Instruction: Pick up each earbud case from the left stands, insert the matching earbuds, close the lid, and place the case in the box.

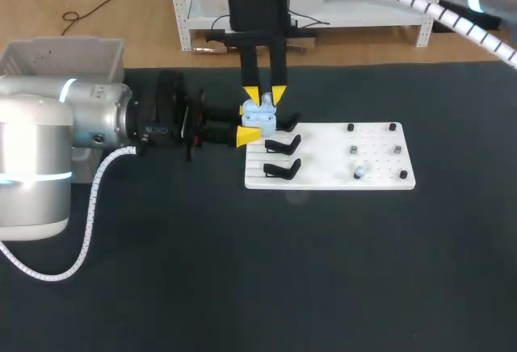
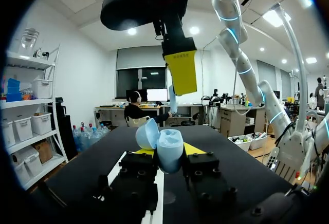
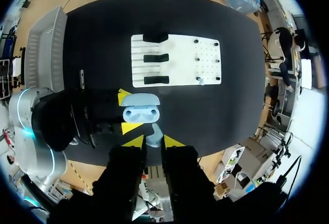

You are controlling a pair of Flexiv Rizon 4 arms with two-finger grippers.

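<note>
Head view, white board (image 1: 367,176): lies flat on the dark table (image 1: 242,287), with black stands (image 1: 283,168) down its left part and small pegs (image 1: 354,150) on its right part.
Earbud case (image 3: 140,112): pale blue, with its lid swung open and two wells showing. It is held in the air at the board's far-left corner, just off the edge.
Left gripper (image 3: 127,112): comes in level from the left of the board. Its yellow tips press on the case from two sides, spread as wide as the case body.
Right gripper (image 1: 265,95): hangs directly above the case at that same corner of the board, fingers pointing down and tips nearly together.
Earbud (image 3: 153,135): a small pale piece pinched between the right gripper's tips. It is probably an earbud, though it is too small to be sure. It sits just above the open case and apart from it.
Grey box (image 1: 65,57): well to the left of the board, at the table's far edge.
</note>
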